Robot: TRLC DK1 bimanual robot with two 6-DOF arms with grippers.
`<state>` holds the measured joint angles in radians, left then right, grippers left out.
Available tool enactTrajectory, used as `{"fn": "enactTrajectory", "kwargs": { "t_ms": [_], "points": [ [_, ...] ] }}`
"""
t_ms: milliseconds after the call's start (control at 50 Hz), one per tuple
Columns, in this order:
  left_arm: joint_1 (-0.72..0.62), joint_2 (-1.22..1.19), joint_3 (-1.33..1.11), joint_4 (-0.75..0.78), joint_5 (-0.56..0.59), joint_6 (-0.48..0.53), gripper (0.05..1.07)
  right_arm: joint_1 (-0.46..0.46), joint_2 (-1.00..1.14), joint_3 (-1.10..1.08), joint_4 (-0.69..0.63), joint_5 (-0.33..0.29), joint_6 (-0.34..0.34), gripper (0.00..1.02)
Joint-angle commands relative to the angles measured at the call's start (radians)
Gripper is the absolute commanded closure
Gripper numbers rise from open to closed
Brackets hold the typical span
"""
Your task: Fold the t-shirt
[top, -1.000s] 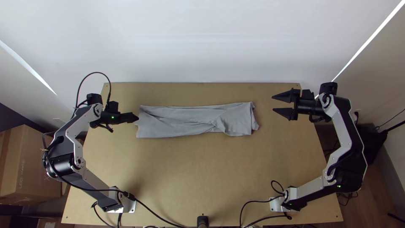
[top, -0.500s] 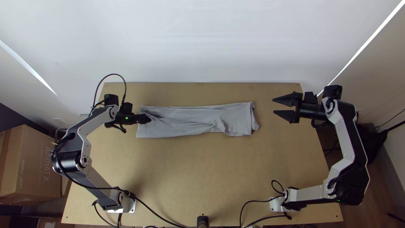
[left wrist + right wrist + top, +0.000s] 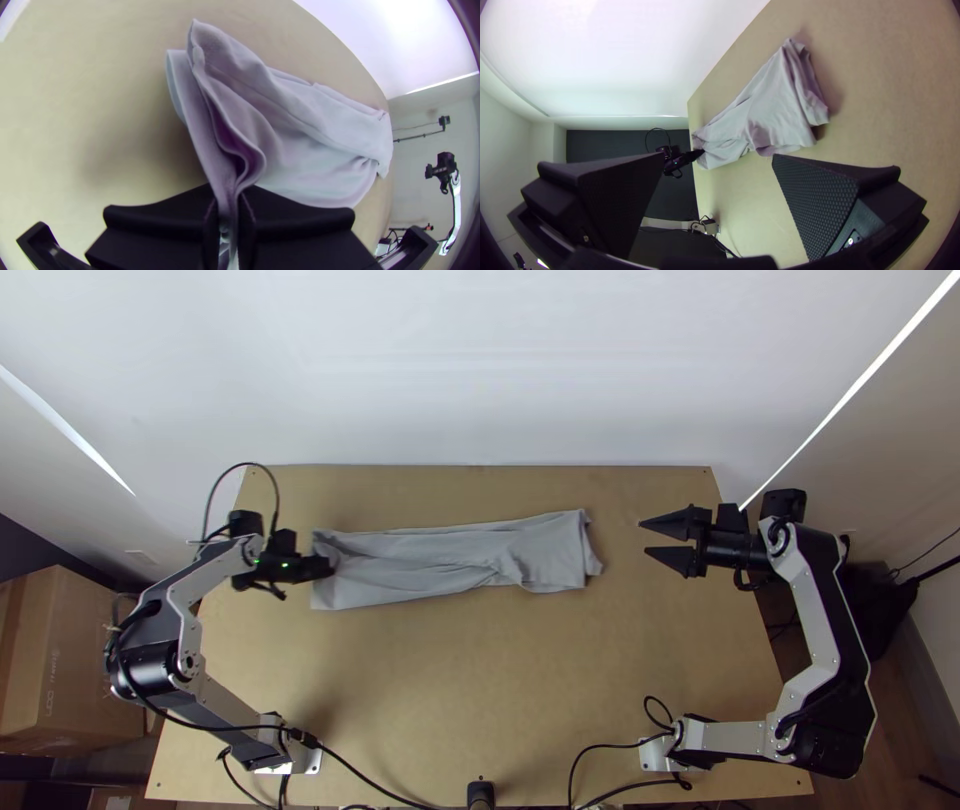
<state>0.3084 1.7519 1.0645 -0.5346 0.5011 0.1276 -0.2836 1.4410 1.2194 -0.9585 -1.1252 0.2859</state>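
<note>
The grey t-shirt lies folded into a long strip across the table, with a bunched twist right of its middle. At its left end is my left gripper, and in the left wrist view the left gripper is shut on layers of the shirt's end. My right gripper stands apart from the shirt's right end, its fingers spread; in the right wrist view the right gripper is open with nothing between the fingers.
The wooden table extends in front of the shirt, with a white wall behind. Black cables run along the near edge. Cardboard boxes stand beyond the left side.
My left gripper moved right onto the shirt's end, took hold and moved back left, shifting the whole shirt slightly left. The right gripper moved a little toward the table's near edge.
</note>
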Motion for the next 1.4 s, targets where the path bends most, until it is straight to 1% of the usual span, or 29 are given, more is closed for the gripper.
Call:
{"fn": "enactTrajectory", "kwargs": {
  "t_ms": [0,120,200,300,380,500,560,680,760,840,920,1000,1140,1220,1380],
  "points": [
    [0.146,-0.045,0.002,-0.056,-0.009,0.118,1.05,0.001,-0.022,-0.043,-0.006,0.002,-0.033,0.04],
    [0.279,-0.069,0.061,-0.157,-0.007,0.221,1.05,0.009,-0.017,-0.067,-0.003,0.01,-0.048,0.04],
    [0.333,-0.115,0.097,-0.228,-0.007,0.257,1.05,0.021,-0.014,-0.084,0.006,0.036,-0.05,0.04],
    [0.353,-0.216,0.095,-0.238,0.001,0.26,1.05,0.04,0.004,-0.106,0.01,0.068,-0.04,0.04],
    [0.333,-0.289,0.098,-0.249,0.002,0.234,1.05,0.049,0.012,-0.118,0.014,0.09,-0.04,0.04],
    [0.232,-0.382,0.132,-0.295,0.002,0.145,1.05,0.057,0.019,-0.127,0.02,0.1,-0.039,0.04],
    [0.167,-0.413,0.153,-0.306,0.002,0.083,1.05,0.061,0.021,-0.133,0.02,0.11,-0.039,0.04],
    [-0.008,-0.431,0.189,-0.304,-0.003,-0.056,1.05,0.063,0.018,-0.138,0.018,0.114,-0.039,0.04],
    [-0.152,-0.419,0.209,-0.292,-0.039,-0.149,1.05,0.061,0.012,-0.141,0.018,0.117,-0.037,0.04],
    [-0.269,-0.394,0.223,-0.243,-0.087,-0.235,1.05,0.058,0.001,-0.146,0.018,0.123,-0.036,0.04],
    [-0.364,-0.356,0.244,-0.214,-0.124,-0.286,1.05,0.049,-0.013,-0.147,0.017,0.123,-0.036,0.04],
    [-0.437,-0.31,0.267,-0.182,-0.147,-0.329,1.05,0.038,-0.03,-0.146,0.012,0.123,-0.036,0.04],
    [-0.52,-0.215,0.338,-0.16,-0.173,-0.376,1.05,0.027,-0.053,-0.149,0.009,0.125,-0.033,0.04],
    [-0.568,-0.163,0.39,-0.153,-0.193,-0.384,1.05,0.023,-0.062,-0.158,0.007,0.131,-0.027,0.04],
    [-0.638,-0.06,0.492,-0.153,-0.197,-0.391,1.05,0.023,-0.085,-0.182,0.006,0.151,-0.014,0.04]
  ]
}}
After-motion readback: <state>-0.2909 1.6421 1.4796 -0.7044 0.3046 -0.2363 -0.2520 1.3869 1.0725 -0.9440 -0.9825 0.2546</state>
